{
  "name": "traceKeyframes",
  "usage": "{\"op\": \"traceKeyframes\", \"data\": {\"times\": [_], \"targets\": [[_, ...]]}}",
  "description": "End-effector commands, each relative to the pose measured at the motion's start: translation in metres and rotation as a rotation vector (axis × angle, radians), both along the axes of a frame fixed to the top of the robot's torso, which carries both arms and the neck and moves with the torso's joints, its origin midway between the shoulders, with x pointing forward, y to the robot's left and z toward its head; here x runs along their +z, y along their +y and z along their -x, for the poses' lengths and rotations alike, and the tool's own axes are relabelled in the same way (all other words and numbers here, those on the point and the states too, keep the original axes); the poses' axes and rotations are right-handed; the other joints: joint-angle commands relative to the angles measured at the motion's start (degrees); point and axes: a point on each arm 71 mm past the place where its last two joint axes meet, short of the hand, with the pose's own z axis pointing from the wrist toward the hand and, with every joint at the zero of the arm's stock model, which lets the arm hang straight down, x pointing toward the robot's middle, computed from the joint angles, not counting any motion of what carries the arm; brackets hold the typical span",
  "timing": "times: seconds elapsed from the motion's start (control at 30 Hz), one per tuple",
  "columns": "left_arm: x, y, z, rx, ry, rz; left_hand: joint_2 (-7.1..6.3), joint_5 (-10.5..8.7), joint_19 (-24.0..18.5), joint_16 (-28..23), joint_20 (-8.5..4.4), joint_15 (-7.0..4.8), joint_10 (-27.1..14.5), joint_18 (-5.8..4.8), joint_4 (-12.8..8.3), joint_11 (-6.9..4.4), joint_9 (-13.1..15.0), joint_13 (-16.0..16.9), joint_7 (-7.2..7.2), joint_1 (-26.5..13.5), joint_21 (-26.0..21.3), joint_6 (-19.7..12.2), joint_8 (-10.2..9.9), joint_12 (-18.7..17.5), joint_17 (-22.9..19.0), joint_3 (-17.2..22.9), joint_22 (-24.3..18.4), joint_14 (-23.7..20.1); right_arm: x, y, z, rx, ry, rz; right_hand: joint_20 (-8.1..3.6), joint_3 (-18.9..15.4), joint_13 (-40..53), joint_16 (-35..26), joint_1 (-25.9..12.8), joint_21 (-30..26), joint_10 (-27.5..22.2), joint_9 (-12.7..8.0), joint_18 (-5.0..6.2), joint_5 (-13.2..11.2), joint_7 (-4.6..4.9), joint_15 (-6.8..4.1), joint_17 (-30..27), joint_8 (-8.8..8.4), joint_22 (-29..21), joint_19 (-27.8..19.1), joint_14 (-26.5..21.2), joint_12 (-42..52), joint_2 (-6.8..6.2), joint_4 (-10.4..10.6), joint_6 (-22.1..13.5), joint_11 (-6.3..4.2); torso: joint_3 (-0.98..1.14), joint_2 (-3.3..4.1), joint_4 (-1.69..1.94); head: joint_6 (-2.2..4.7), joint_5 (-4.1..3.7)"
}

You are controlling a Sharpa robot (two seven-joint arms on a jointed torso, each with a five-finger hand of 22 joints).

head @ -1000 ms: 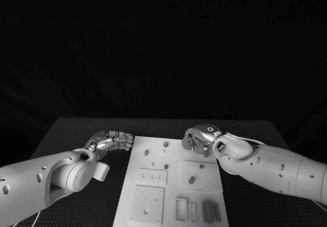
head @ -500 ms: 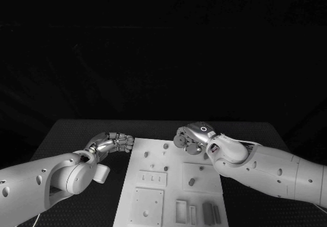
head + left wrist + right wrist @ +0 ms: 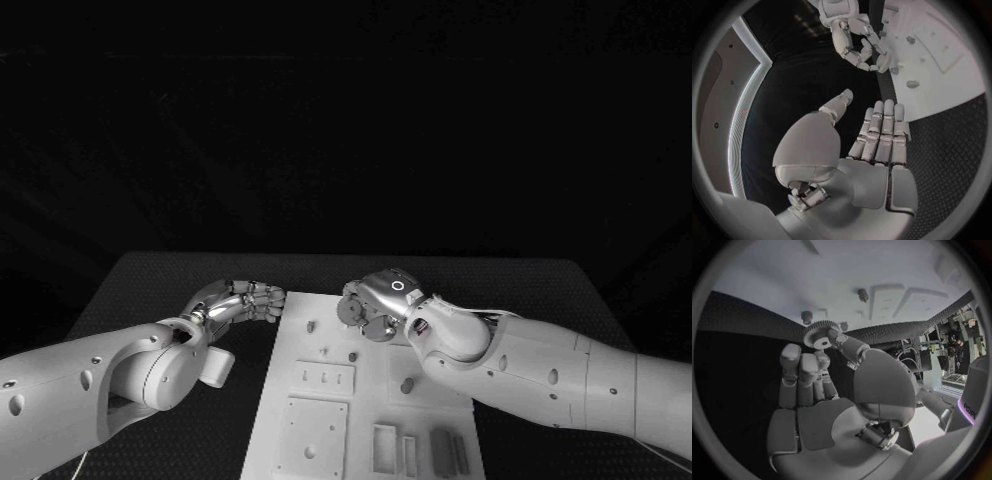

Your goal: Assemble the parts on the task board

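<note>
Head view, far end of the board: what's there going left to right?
Left hand beside the board's left edge → task board → right hand above the board, pinching a gear.

The flat rectangular task board (image 3: 325, 400) is white, studded with small grey parts. The black table (image 3: 159, 285) has a fine dotted texture. Both many-fingered hands, left (image 3: 238, 300) and right (image 3: 372, 302), are silver on white arms. The small toothed gear (image 3: 822, 333) is grey.
</note>
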Motion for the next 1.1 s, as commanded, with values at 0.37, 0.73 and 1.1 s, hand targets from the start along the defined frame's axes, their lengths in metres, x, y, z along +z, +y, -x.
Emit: {"op": "traceKeyframes", "data": {"times": [0.37,0.73,1.1], "targets": [[0.004,-0.004,-0.002,-0.008,-0.015,0.003,0.11,-0.21,0.2,-0.4,0.05,0.25,-0.2,0.68,-0.4,0.25,-0.1,0.0,0.13,-0.6,-0.3,-0.1,-0.3,-0.3,0.1,0.1,1.1,0.1,-0.01,0.015,0.001,0.017,0.015,0.036,0.07,0.3,-0.1,-0.3,-0.2,0.1,0.2,1.8,1.8,0.1,-1.88,-0.46,0.1,0.1,0.2,0.5,0.0,0.1,-0.64,0.3,11.1,-0.39,0.01,0.05,-0.16,-0.42,0.36],[0.004,-0.005,-0.003,-0.009,-0.015,0.004,0.11,-0.21,0.2,-0.4,0.05,0.25,-0.2,0.69,-0.5,0.25,-0.1,0.0,0.13,-0.7,-0.2,-0.1,-0.3,-0.3,0.1,0.2,1.1,0.1,-0.02,0.017,0.0,0.017,0.045,0.077,0.07,0.2,-0.2,-0.3,-0.3,0.1,0.2,1.8,1.8,0.1,-1.87,-0.43,0.1,0.05,0.2,0.5,0.0,0.0,-0.72,0.4,11.1,-0.37,0.14,0.01,-0.16,-0.76,0.4],[0.004,-0.004,-0.003,-0.008,-0.015,0.003,0.11,-0.21,0.2,-0.5,0.05,0.26,-0.2,0.7,-0.6,0.25,-0.1,0.0,0.14,-0.7,-0.2,-0.1,-0.4,-0.4,0.1,0.2,1.1,0.1,-0.024,0.015,-0.002,0.005,0.057,0.095,0.09,0.2,-0.2,-0.4,-0.3,0.1,0.1,1.8,1.8,0.1,-1.85,-0.4,0.1,-0.01,0.2,0.5,0.0,0.0,-0.8,0.4,11.0,-0.35,0.13,-0.03,-0.3,-0.84,0.48]]}}
